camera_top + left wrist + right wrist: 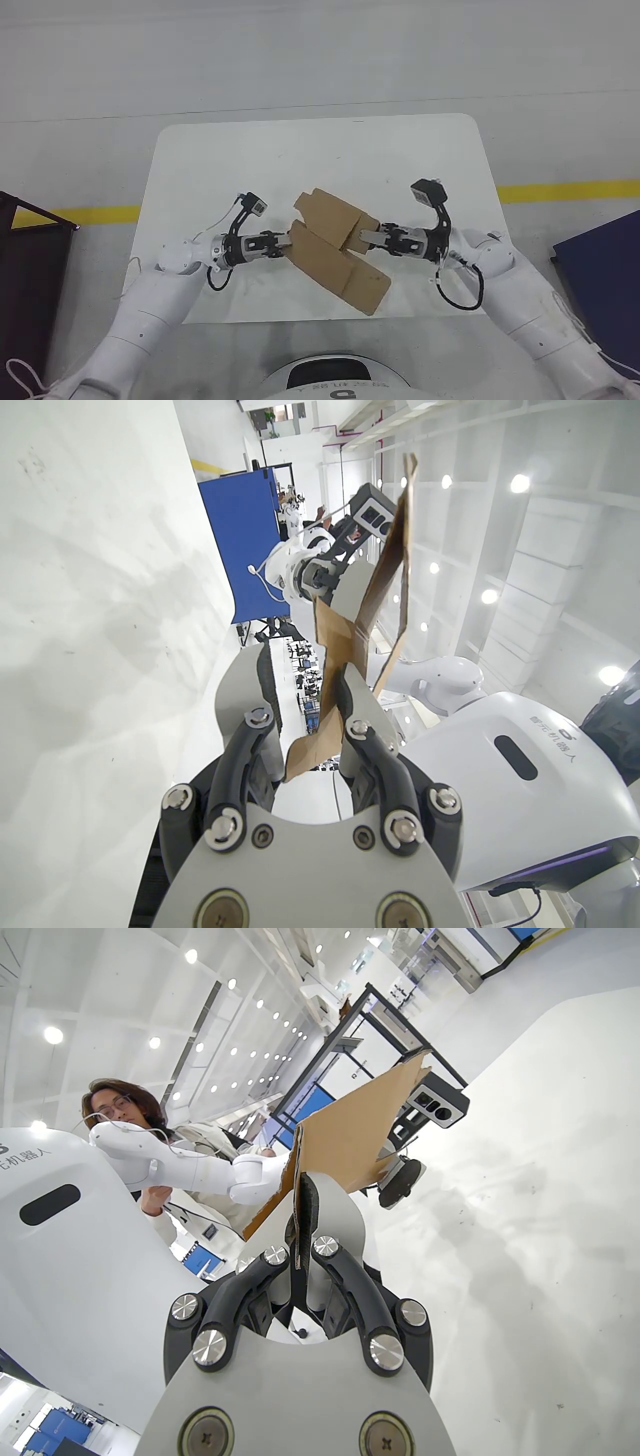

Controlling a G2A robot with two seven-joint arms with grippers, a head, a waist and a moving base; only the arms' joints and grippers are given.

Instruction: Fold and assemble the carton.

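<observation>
A white table (200, 180) lay under both grippers, its top scuffed with small dark marks. Around it spread a pale grey floor (300, 50). A yellow line (570, 190) crossed the floor, running outward past the right gripper (366, 238) and, on the other side, past the left gripper (289, 243). A dark blue partition (610, 265) stood well outboard of the right gripper, and a dark rack (30, 270) well outboard of the left. Overhead, a white gridded ceiling (550, 550) carried rows of round lights (520, 482).

The table (200, 160) is viewed straight down from above. The left gripper (305, 667) and right gripper (302, 1198) are each seen from close behind, with the wrist cameras faced toward one another. The carton (335, 250) is shared by all views.
</observation>
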